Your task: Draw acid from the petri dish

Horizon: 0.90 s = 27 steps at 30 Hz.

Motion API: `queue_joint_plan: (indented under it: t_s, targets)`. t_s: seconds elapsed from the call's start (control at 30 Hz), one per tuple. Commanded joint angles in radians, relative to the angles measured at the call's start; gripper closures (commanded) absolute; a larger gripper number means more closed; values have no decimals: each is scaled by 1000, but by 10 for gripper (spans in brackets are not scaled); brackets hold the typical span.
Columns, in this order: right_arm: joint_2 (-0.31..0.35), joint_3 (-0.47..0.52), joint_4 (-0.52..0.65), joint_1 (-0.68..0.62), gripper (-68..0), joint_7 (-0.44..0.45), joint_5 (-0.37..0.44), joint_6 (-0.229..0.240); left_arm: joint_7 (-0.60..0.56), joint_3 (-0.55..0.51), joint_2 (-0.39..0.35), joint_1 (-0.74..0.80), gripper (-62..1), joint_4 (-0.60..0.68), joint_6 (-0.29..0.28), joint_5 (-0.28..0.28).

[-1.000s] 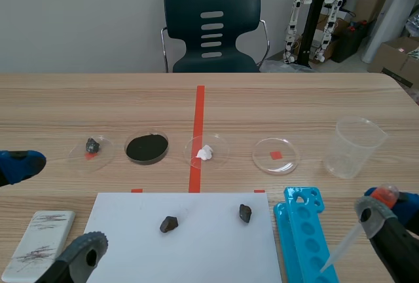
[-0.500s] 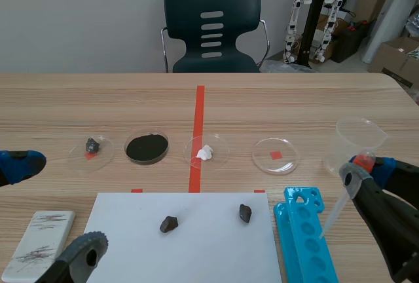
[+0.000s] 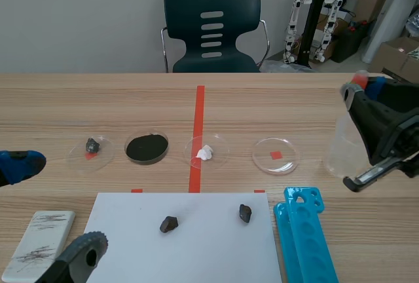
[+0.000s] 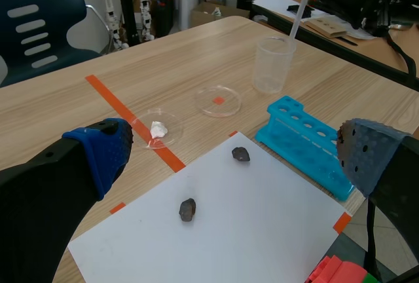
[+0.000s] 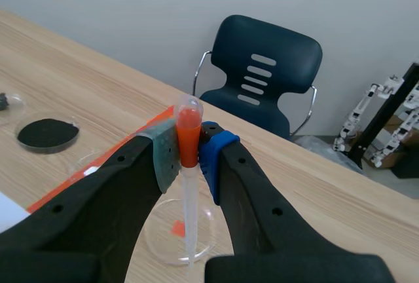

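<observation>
- The right pincer (image 5: 190, 153) is clamped on the orange-red bulb of a slim clear plastic pipette (image 5: 188, 188). The stem points down and the tip hangs well above the wooden surface (image 3: 131, 99).
- In the scene view, a tall clear plastic beaker (image 3: 340, 155) stands at about six o'clock below that pincer.
- The target, a shallow clear petri dish (image 3: 265, 160) lying over a red mark, sits at about eight o'clock, near the beaker. I cannot tell whether there is liquid in it.
- The step in hand looks like carrying the tip over the dish and lowering it.
- To do it well, squeeze the bulb before the tip goes in and keep the stem upright. Dip only just into the liquid without pushing the light dish, then ease the squeeze slowly.
- A bright blue plastic tube rack (image 3: 304, 237) lies at about seven o'clock, so the descent should stay clear of it.
- The left pincer (image 4: 234, 145) gapes wide at nine o'clock, holding nothing.
</observation>
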Motion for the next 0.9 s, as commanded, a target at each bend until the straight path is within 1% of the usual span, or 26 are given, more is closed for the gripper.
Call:
queue_joint_plan:
  t_s: [0.0,0.17,0.23,0.37,0.5,0.6,0.73,0.77,0.87]
  targets:
    - [5,-20,-32,60,-77,2,11,2,-19,1,2,-1,-623,23,-2,-10]
    - [-9,-79,-174,230,-77,-2,16,23,-19,1,2,-1,-623,23,-2,-10]
    - [-25,-98,-227,288,-77,-2,19,41,-19,1,2,-1,-623,23,-2,-10]
    - [-74,-130,-311,370,-76,-17,17,47,-19,1,2,-1,-623,23,-2,-10]
    - [-121,-159,-365,412,-76,-24,-29,76,-19,1,2,-1,-623,23,-2,-10]
    - [-159,-181,-391,425,-76,-23,-82,76,-19,1,2,-1,-623,23,-2,-10]
    - [-211,-187,-407,424,-76,-23,-150,73,-19,1,2,-1,-623,23,-2,-10]
    - [-221,-186,-415,424,-76,-23,-156,62,-19,1,2,-1,-623,23,-2,-10]
    - [-239,-187,-456,441,-76,-22,-166,60,-19,1,2,-1,-623,23,-2,-10]
